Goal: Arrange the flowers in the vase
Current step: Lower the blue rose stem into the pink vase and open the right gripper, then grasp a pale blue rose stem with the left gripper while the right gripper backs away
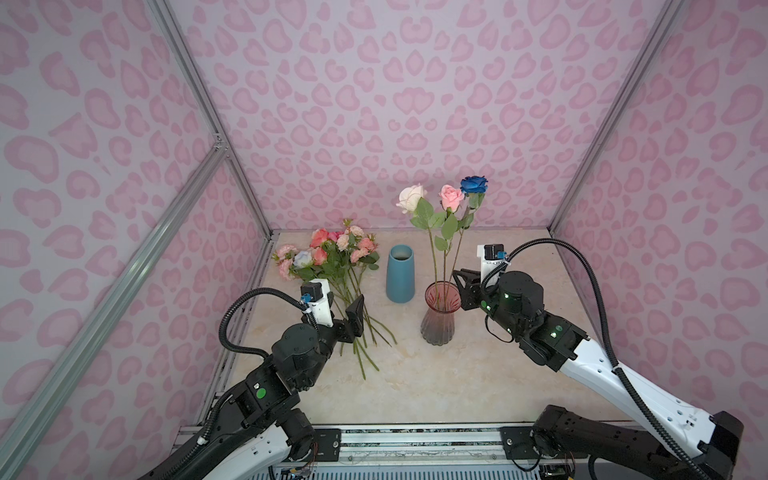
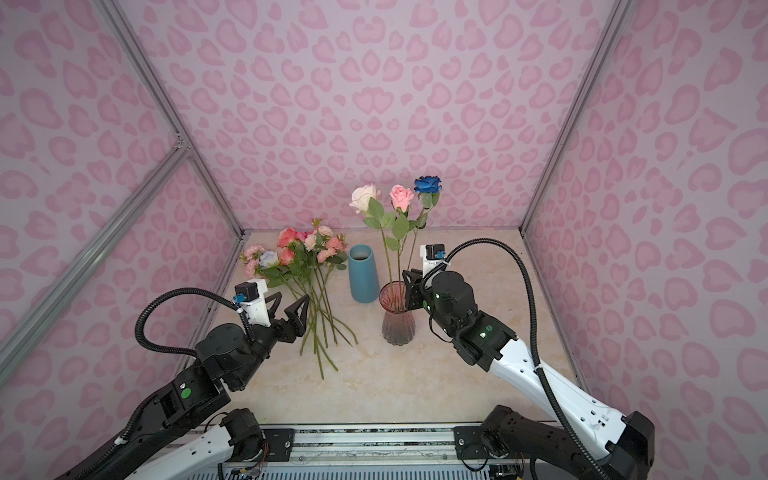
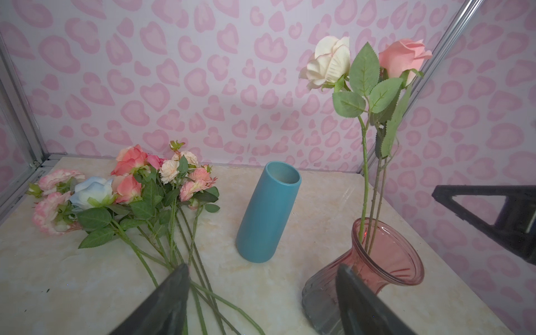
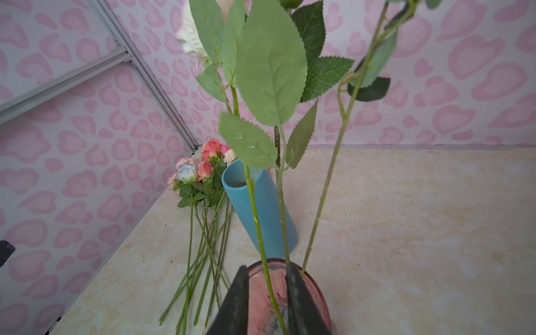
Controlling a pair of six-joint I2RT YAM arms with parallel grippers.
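Note:
Three roses stand in the pink glass vase (image 1: 440,320): cream (image 1: 411,197), pink (image 1: 451,196) and dark blue (image 1: 473,184). My right gripper (image 4: 266,268) hovers at the vase's mouth, open by a narrow gap. The stems stand beyond its fingertips without being pinched. The rest of the flowers (image 1: 332,257) lie in a bunch on the table at the left, stems pointing toward me. My left gripper (image 2: 289,305) hangs wide open high above the table, holding nothing.
A tall blue vase (image 1: 400,274) stands upright between the bunch and the pink vase; nothing shows in it. The marble tabletop (image 1: 436,386) is walled in by pink patterned panels and a metal frame post (image 1: 208,124) at the left.

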